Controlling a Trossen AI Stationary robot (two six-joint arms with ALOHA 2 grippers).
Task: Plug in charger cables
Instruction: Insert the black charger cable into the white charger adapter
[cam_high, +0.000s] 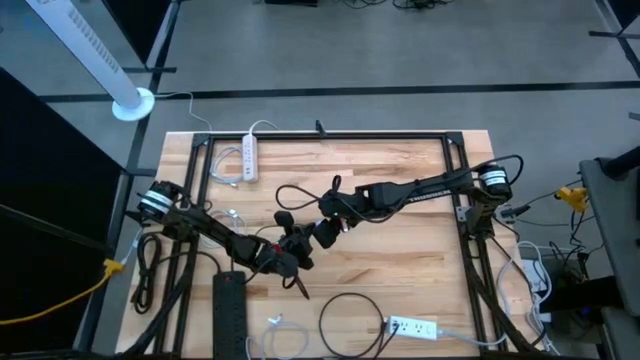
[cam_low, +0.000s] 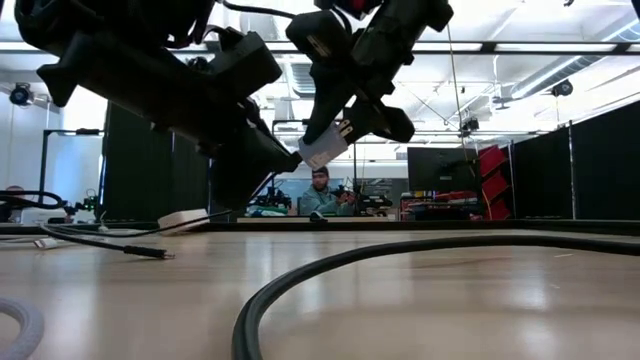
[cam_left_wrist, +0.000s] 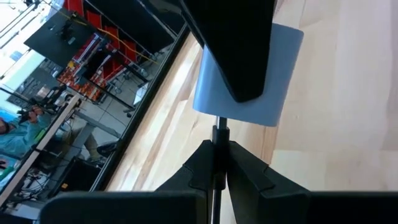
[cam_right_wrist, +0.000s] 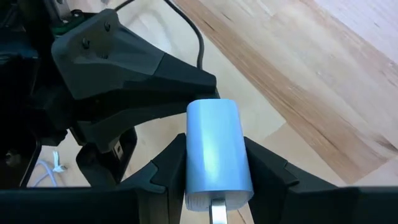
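White charger block pinched in right gripper; left gripper just beside, clamped on cable plug. Plug not yet seated; other cables untouched.

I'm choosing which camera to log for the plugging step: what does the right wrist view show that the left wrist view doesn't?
Only the right wrist view shows the white charger block whole, pinched between the right hand, with the left hand opposite.

Only the left wrist view shows the left hand shut on a thin black cable plug meeting the block's end face, plus a person beyond the table.

Both show the block and the wooden table.
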